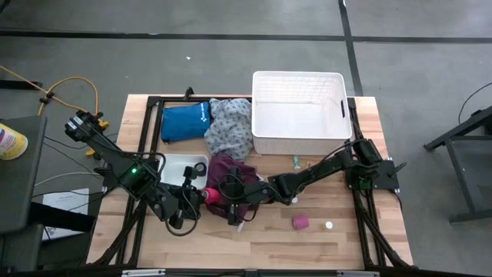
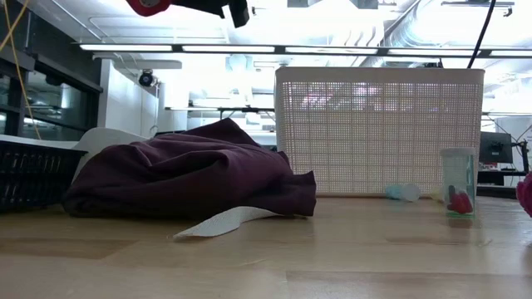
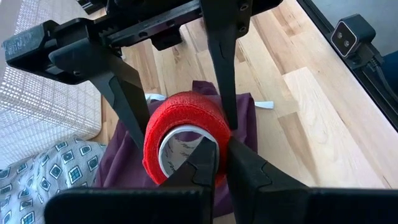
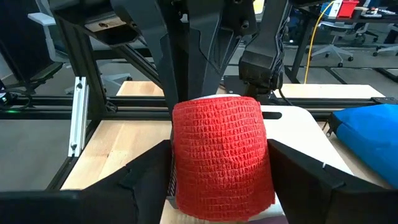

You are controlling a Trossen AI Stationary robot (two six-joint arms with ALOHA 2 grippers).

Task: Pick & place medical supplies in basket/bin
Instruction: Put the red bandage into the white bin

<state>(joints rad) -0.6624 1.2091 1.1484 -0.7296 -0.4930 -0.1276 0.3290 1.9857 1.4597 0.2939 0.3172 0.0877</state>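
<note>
I am pinching a red roll (image 3: 186, 134) with my left gripper (image 3: 222, 148), fingers closed tight on the roll's rim, one tip inside the hollow core and one outside on its wall. My left arm is reaching in from the table's left edge, bent at the elbow, its wrist held up off the wood above the front left part of the table, beside the maroon cloth (image 1: 231, 185).

My right gripper (image 4: 217, 162) is meeting it from the other side: its fingers are standing wide, one on each side of the same roll, and whether they are pressing on it I cannot tell. My right arm is stretching low and long from the table's right edge toward the middle.

The maroon cloth is lying heaped under both grippers, with the small white tray (image 1: 175, 163) just beside it toward the left edge. The grey-patterned cloth (image 1: 229, 127) is lying behind it, touching the big white basket (image 1: 265, 138) that is standing at the back right. A pink roll (image 1: 300, 222) is sitting near the front edge.
</note>
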